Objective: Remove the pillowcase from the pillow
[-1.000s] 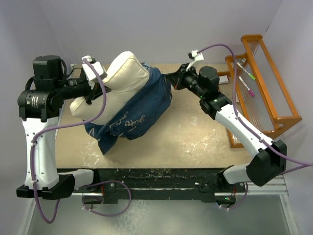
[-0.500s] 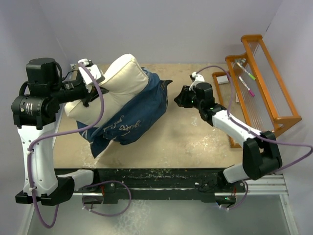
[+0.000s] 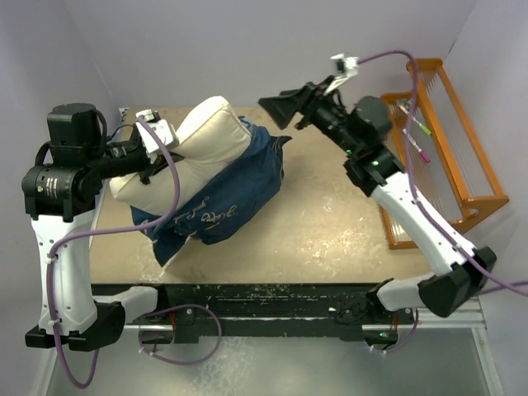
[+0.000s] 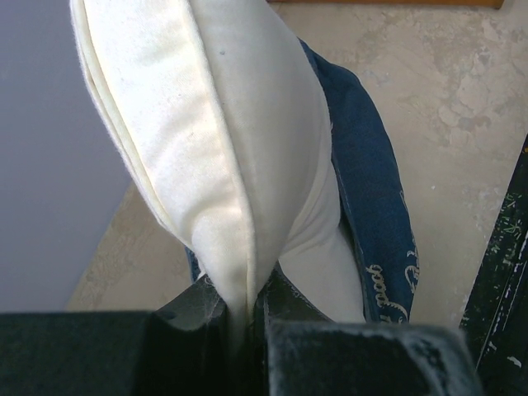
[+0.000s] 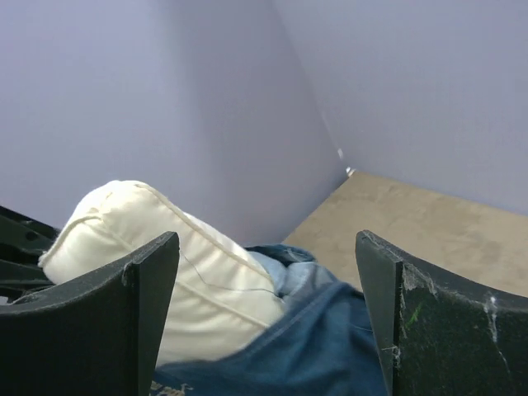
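Left claw: My left claw (image 4: 243,307) was closed narrow on the pillow (image 3: 196,136). Its seamed edge was pinched flat between my two fingers (image 4: 196,307).
Left claw, position: It sat midway along the pillow's left side, above the left part of the table (image 3: 330,227).
Right claw: My right claw (image 3: 280,106) stood wide and held nothing. Both fingers were well spread in the wrist view, with only pillow and cloth seen beyond them.
Right claw, position: It hung near the far right corner of the pillowcase (image 3: 235,186), apart from the cloth and pointing toward the pillow.
Pillow: Cream and plump, it stood on edge and was tilted. Its far end and left side were bare. Its near right part sat inside the pillowcase.
Pillowcase: The dark blue cloth was bunched around the pillow's lower right side. Its loose folds lay on the table toward the near edge, left of centre.
Markings: White script (image 3: 210,210) showed on the near face of the cloth. I could not read the words.
Table: A tan board, scuffed with pale marks right of centre.
Other items: A wooden rack (image 3: 462,177) stood at the right edge, well apart from the pillow. Pens (image 3: 417,125) lay on its upper rails.
Task status: The pillowcase was not yet off the pillow.
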Action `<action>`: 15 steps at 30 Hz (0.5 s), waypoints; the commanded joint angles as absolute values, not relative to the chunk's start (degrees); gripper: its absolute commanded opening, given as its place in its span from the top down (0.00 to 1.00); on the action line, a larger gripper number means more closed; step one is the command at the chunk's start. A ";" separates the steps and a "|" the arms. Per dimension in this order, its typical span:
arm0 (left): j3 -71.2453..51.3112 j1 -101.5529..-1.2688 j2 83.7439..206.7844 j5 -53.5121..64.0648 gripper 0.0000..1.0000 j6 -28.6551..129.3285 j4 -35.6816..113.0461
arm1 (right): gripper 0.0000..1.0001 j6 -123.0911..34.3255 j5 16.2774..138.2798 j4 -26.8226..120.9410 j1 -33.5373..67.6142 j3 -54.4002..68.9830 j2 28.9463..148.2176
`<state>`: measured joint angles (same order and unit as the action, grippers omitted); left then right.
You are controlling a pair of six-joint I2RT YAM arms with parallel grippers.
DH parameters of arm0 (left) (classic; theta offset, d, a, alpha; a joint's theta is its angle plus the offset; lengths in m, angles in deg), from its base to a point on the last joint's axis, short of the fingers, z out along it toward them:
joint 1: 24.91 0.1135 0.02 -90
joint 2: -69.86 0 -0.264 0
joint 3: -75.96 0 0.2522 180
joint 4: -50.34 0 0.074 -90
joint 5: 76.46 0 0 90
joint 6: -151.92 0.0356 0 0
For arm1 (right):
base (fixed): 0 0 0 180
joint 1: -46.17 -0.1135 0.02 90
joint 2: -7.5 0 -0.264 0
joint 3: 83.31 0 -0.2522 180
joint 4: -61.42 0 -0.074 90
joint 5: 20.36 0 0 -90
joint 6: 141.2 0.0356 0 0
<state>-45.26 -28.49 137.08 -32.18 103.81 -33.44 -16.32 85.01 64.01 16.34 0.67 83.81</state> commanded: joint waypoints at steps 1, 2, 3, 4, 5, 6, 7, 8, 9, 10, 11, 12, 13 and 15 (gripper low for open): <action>-45.86 -28.69 136.69 -34.76 1.00 106.62 -34.61 | 0.11 -16.70 83.06 60.71 11.16 -3.74 90.55; -46.39 -28.69 136.78 -35.13 1.00 106.76 -35.32 | 0.11 -16.45 83.02 61.00 10.93 -4.41 91.30; -46.67 -28.69 136.87 -35.49 1.00 106.89 -36.10 | 0.11 -16.27 83.00 61.40 10.90 -4.63 92.00; -46.88 -28.70 136.90 -35.94 1.00 106.93 -36.89 | 0.11 -16.23 82.93 62.10 10.92 -4.69 92.47; -47.02 -28.69 136.96 -36.39 1.00 106.86 -37.70 | 0.11 -16.10 82.91 62.77 10.88 -4.51 92.87; -47.16 -28.70 137.14 -36.91 1.00 106.84 -38.83 | 0.12 -15.96 82.98 63.42 10.90 -4.30 93.25; -47.26 -28.69 137.34 -37.66 1.00 106.97 -40.00 | 0.14 -15.27 83.44 63.91 10.88 -3.98 93.82; -47.38 -28.69 137.54 -38.22 1.00 106.99 -41.20 | 0.16 -14.79 84.15 64.24 10.96 -3.78 94.37; -47.45 -28.69 137.68 -38.77 1.00 106.94 -42.02 | 0.18 -14.59 84.97 64.68 10.98 -3.66 95.00; -47.44 -28.69 137.74 -39.13 1.00 106.84 -42.51 | 0.20 -14.32 85.67 64.89 10.86 -3.69 95.56; -47.47 -28.71 137.69 -39.38 1.00 106.83 -43.01 | 0.22 -14.09 86.45 65.02 10.97 -3.76 96.25; -47.41 -28.69 137.66 -39.72 1.00 106.83 -43.43 | 0.24 -14.00 87.41 65.15 10.98 -3.89 96.80; -47.39 -28.72 137.51 -40.10 1.00 106.95 -43.93 | 0.26 -14.06 87.89 65.11 10.95 -4.03 97.26; -47.38 -28.70 137.37 -40.90 1.00 107.37 -45.07 | 0.29 -14.45 88.02 64.71 11.00 -4.64 98.06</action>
